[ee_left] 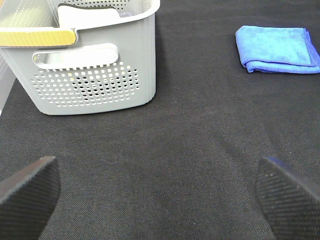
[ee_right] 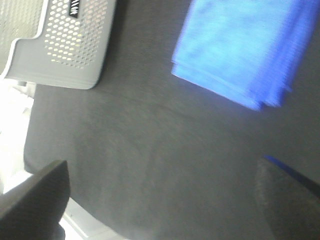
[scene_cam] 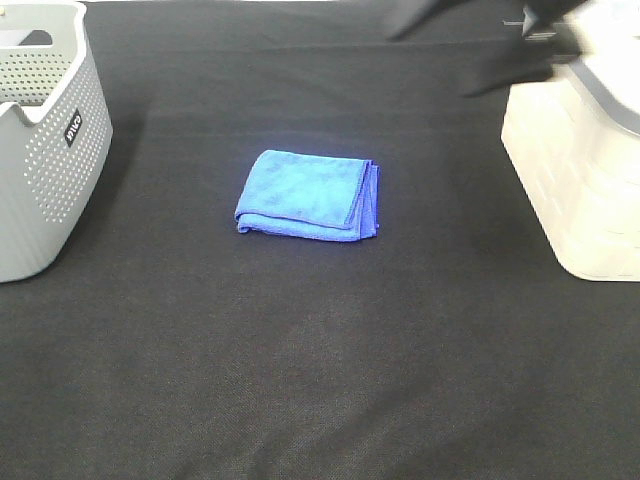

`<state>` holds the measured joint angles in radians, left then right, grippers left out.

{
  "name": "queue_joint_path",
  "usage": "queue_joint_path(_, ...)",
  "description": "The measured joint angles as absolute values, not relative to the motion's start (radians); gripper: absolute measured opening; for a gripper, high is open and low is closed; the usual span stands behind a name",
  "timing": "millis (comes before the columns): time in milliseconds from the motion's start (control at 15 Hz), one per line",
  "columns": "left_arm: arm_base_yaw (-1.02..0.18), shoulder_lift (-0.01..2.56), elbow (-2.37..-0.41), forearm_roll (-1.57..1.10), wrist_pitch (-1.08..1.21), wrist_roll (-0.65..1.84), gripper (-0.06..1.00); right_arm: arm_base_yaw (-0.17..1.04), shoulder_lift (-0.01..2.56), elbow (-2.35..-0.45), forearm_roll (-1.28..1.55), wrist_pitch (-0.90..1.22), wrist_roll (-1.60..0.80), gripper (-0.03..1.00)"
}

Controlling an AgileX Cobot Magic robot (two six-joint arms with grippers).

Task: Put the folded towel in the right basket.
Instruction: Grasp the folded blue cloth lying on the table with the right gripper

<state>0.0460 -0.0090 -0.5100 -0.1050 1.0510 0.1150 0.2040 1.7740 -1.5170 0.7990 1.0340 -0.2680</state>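
The folded blue towel (scene_cam: 308,194) lies flat in the middle of the black table. It also shows in the left wrist view (ee_left: 278,49) and, blurred, in the right wrist view (ee_right: 245,50). The right basket (scene_cam: 585,170) is white and stands at the table's right edge. My right arm (scene_cam: 500,55) is a dark blur high at the back right, above and behind the towel. My right gripper (ee_right: 165,195) is open and empty. My left gripper (ee_left: 160,195) is open and empty, high over the table near the grey basket, well apart from the towel.
A grey perforated basket (scene_cam: 45,150) stands at the left edge; it also shows in the left wrist view (ee_left: 90,75) and the right wrist view (ee_right: 65,45). Black cloth (scene_cam: 320,380) covers the table.
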Motion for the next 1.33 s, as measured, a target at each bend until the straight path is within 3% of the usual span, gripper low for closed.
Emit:
queue_joint_path(533, 0.046, -0.009, -0.510, -0.105, 1.051, 0.115, 0.99, 0.243, 2.257, -1.842, 0.720, 0.996, -0.202, 0.96)
queue_joint_path(1333, 0.046, -0.009, -0.510, -0.105, 1.051, 0.115, 0.99, 0.222, 2.496, -1.955, 0.755, 0.886, -0.156, 0.95)
